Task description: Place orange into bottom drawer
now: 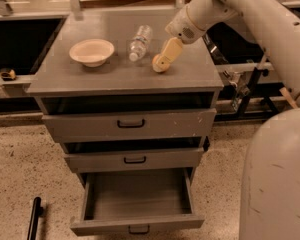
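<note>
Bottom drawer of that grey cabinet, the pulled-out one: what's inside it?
Inside the open bottom drawer only bare grey floor shows; its back end is hidden under the middle drawer. The small round orange sits on the cabinet top, partly covered by the robot's cream gripper.

Grey cabinet top point(65, 79) carries cream bowl point(91, 51), water bottle point(140, 42), orange point(155, 62); gripper point(161, 66) right at the orange.

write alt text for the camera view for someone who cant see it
The robot's gripper is at the orange on the grey cabinet top, next to a clear water bottle and a cream bowl. Below, the bottom drawer stands pulled open.
</note>
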Controlling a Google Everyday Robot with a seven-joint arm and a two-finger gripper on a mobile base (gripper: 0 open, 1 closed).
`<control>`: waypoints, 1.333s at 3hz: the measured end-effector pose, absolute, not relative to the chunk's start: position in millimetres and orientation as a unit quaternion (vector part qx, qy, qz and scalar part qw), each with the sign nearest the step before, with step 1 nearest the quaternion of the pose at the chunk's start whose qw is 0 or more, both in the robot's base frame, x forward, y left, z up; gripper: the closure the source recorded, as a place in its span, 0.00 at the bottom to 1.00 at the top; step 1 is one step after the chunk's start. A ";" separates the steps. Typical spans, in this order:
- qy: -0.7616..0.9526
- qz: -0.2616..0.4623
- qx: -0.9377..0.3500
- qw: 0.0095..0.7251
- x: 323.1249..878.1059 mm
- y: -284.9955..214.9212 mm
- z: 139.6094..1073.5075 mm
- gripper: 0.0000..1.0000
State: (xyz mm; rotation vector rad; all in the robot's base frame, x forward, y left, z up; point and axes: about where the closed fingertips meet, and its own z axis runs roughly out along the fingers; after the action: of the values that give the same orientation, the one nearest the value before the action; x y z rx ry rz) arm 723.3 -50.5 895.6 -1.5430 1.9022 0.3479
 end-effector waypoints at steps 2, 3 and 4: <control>0.725 0.147 -0.585 0.333 733.2 -41.3 875.8 0.00; 0.725 0.146 -0.577 0.348 740.5 -43.5 864.6 0.00; 0.728 0.144 -0.565 0.361 746.2 -50.0 856.7 0.00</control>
State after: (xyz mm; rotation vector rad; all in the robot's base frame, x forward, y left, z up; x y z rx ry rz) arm 746.2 -50.0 856.7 -1.4549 1.8772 0.3704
